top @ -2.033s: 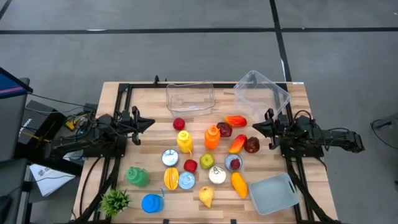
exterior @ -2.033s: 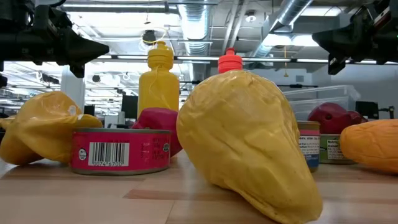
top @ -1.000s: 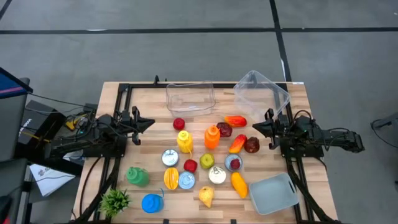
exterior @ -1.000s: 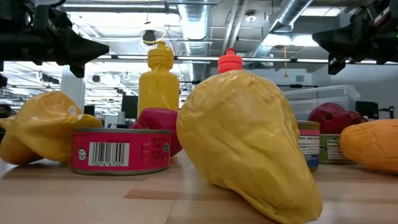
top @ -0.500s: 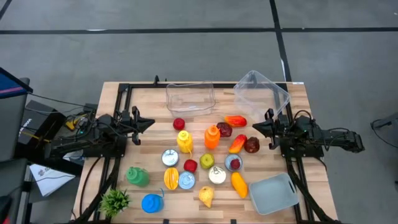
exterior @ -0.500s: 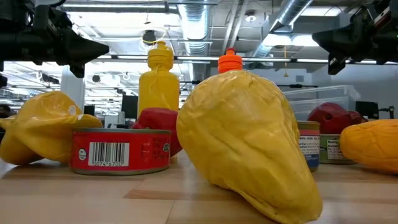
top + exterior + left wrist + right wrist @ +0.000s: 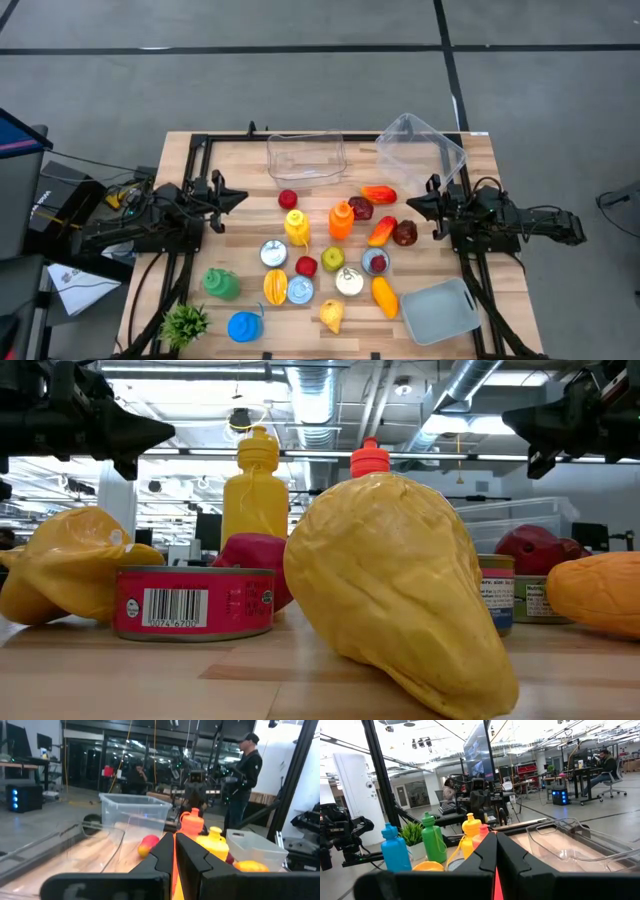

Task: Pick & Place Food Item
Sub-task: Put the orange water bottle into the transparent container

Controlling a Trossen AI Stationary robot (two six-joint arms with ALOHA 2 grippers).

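Toy food lies in the middle of the wooden table: a yellow pear-like piece near the front edge, a red ball, a green apple, an orange-red pepper, several cans and yellow and orange bottles. All but a small red piece on a can rest on the tabletop. My left gripper hovers shut at the left edge of the group, pointing level toward the right. My right gripper hovers shut at the right edge, pointing left. Neither holds anything.
Two clear plastic bins stand at the far edge, the right one turned at an angle. A grey-blue bin stands at the near right. Green and blue bottles and a small plant stand near left. A person stands beyond the table.
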